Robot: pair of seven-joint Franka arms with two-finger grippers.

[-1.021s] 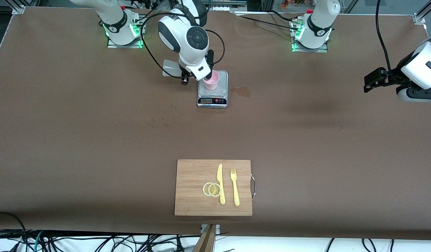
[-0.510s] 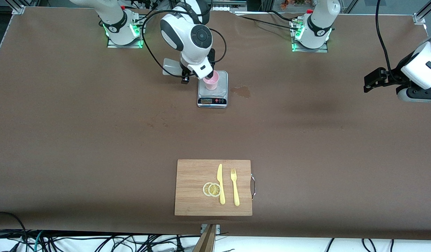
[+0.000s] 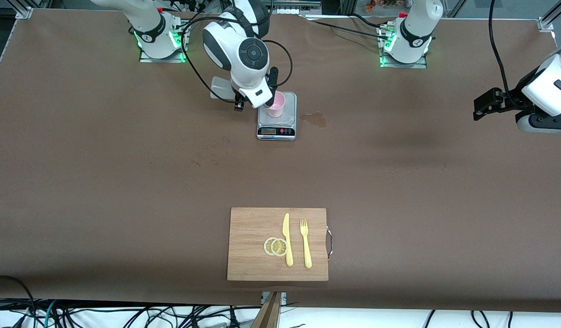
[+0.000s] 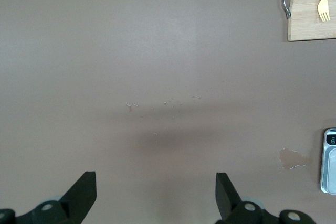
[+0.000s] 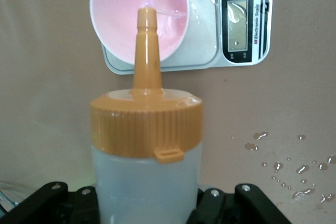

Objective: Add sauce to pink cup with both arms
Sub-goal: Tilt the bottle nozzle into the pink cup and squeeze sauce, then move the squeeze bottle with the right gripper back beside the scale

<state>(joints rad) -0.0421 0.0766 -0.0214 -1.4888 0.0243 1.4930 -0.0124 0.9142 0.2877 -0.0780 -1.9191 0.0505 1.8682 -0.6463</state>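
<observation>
The pink cup (image 3: 276, 104) stands on a small silver scale (image 3: 276, 131) near the robots' bases. My right gripper (image 3: 237, 98) is shut on the sauce bottle (image 3: 220, 88) and holds it tilted beside the cup. In the right wrist view the bottle's whitish body (image 5: 147, 182) sits between the jaws. Its orange nozzle (image 5: 146, 45) points into the mouth of the pink cup (image 5: 118, 14). My left gripper (image 3: 483, 105) waits at the left arm's end of the table, open and empty, its fingers (image 4: 84, 192) wide apart over bare table.
A wet stain (image 3: 316, 119) marks the table beside the scale, and droplets (image 5: 294, 171) lie nearby. A wooden cutting board (image 3: 250, 228) with a yellow knife (image 3: 287, 239), a fork (image 3: 305, 243) and lemon slices (image 3: 275, 246) lies near the front edge.
The right arm's wrist swung slightly toward the cup and back, with the bottle staying over the cup. The left arm has not moved.
</observation>
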